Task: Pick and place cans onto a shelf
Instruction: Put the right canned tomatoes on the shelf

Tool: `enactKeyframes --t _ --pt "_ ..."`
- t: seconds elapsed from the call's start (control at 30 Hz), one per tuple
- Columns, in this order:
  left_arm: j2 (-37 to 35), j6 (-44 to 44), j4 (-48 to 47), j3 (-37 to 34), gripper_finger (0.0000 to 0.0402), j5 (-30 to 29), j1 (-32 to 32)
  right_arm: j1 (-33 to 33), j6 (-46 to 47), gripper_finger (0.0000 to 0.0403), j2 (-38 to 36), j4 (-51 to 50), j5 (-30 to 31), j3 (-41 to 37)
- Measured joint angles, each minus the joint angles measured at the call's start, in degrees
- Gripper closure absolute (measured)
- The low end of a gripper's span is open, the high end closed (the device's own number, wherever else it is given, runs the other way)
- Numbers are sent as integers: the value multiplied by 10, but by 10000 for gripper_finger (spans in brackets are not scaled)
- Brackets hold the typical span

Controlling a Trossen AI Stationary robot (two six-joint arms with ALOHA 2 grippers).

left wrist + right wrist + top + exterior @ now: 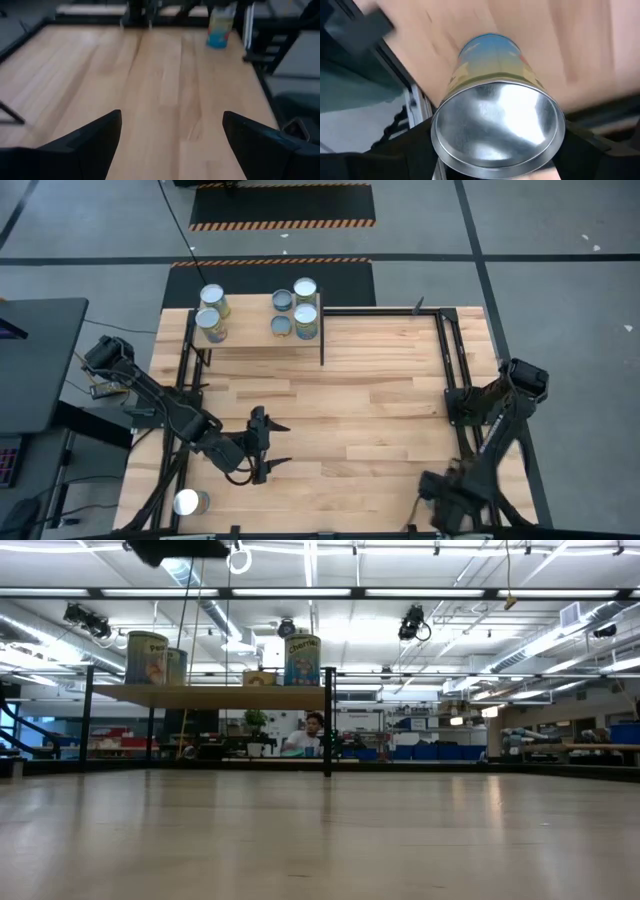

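Near left table corner (150,480): one can (190,502) standing; beside it, left gripper (277,444) spread wide, empty, above bare butcher-block. Far left: shelf (250,330) bearing cans. Near right edge: right gripper (495,165) around another can (495,125); grip uncertain.

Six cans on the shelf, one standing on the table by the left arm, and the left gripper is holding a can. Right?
Not quite. The left gripper is open and empty, over bare tabletop, as the left wrist view shows. The rest holds.
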Motion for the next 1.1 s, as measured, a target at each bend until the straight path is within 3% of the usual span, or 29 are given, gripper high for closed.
enactKeyframes --t 0.17,0.4,0.6,0.9,1.1 --pt "1 -33 -34 0 47 80 22 -100 -155 83 1 -55 56 37" --pt "-6 -39 -101 1 47 48 26 -257 -409 82 54 -148 130 156" --pt "-14 -118 -274 12 47 55 21 -354 -625 81 153 -190 164 295" --pt "-75 -211 -403 13 47 35 -35 -445 -798 79 277 -171 181 457" --pt "-162 -270 -508 13 54 15 -58 -472 -888 79 367 -207 179 593"
